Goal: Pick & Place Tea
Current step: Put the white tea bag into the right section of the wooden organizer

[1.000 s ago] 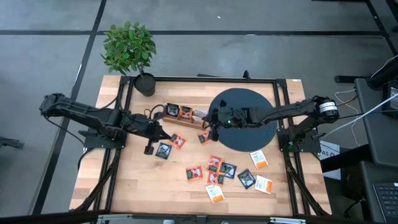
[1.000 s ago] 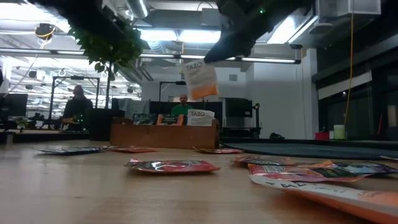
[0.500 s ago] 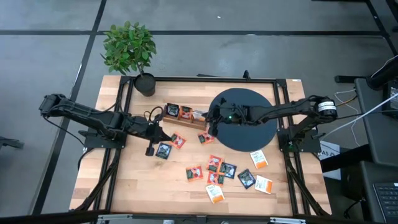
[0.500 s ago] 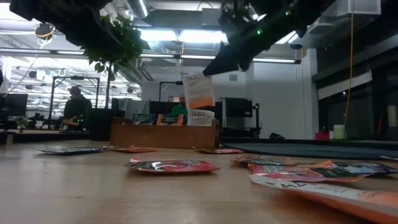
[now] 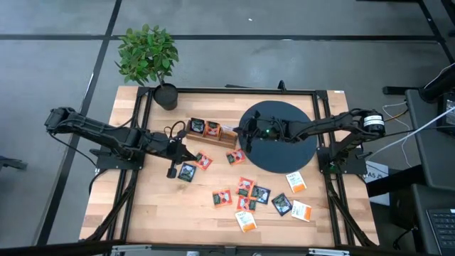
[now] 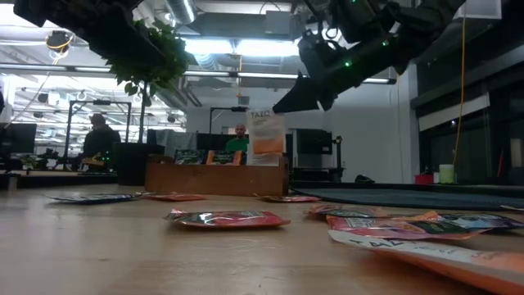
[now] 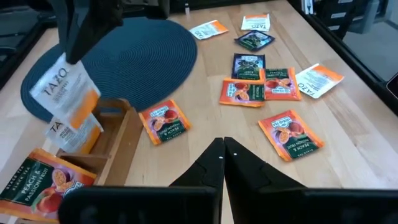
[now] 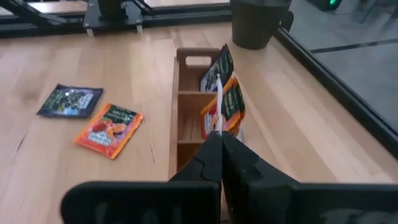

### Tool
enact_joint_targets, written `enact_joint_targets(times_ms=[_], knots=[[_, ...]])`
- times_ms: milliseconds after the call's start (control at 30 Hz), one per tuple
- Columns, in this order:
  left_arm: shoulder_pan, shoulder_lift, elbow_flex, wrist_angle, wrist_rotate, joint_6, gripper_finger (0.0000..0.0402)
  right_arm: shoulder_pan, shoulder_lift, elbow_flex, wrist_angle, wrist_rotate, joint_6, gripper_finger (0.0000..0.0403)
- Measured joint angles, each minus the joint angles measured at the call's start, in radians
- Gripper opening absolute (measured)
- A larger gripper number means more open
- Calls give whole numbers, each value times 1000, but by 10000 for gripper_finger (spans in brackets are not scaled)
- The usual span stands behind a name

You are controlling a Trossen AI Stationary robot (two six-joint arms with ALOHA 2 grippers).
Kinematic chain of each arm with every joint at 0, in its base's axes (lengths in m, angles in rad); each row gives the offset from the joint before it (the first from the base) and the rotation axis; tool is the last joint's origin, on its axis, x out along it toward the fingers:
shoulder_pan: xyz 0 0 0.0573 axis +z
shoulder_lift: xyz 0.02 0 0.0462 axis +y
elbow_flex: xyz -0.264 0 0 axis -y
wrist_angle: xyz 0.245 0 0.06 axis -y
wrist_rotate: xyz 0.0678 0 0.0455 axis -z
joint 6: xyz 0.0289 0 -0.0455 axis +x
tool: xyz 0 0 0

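My right gripper (image 5: 245, 135) hangs over the end of the wooden tray (image 5: 226, 141) nearest the black disc (image 5: 288, 153), its fingers pinched shut on the top edge of a white sachet (image 6: 265, 136) with an orange band. In the low view that sachet hangs upright, its lower edge down at the tray's (image 6: 214, 178) top. From my right wrist I see it edge-on (image 8: 218, 99) just ahead of my closed fingertips, over the tray's (image 8: 186, 107) end compartment, with other sachets (image 8: 231, 102) standing in the compartments beyond. My left wrist shows the same white sachet (image 7: 67, 91) tilted above another white one (image 7: 74, 132) that already stands in that end compartment, and a red-orange peach sachet (image 7: 38, 177) in the next.

My left gripper (image 5: 183, 151) waits well above the table (image 5: 156, 206), beside the tray's side and near a dark sachet (image 5: 187, 171) and a red-orange one (image 5: 204, 161). Its fingers (image 7: 235, 163) meet at the tips, closed on nothing.

Another red-orange sachet (image 5: 235, 157) lies just beside the tray's end. The rest lie loose on the table, a cluster (image 5: 247, 188) of red-orange and dark ones nearer the front, white ones (image 5: 296, 182) off the disc's edge. A potted plant (image 5: 147, 55) stands at the far corner.
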Motion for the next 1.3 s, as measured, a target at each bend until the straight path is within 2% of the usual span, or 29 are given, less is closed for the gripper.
enact_joint_targets(times_ms=[400, 667, 1067, 1300], knots=[[0, 0, 0, 21, -1, 19, 6, -5, 0, -4, 8, -10, 6, 3], [0, 0, 0, 21, -1, 19, 5, -15, 75, -3, 77, -10, 5, 3], [0, 0, 0, 21, -1, 37, 2, -22, 80, -3, 75, -9, 4, 3], [0, 0, 0, 21, 0, 37, 6, -22, 129, -3, 96, -8, 2, 3]])
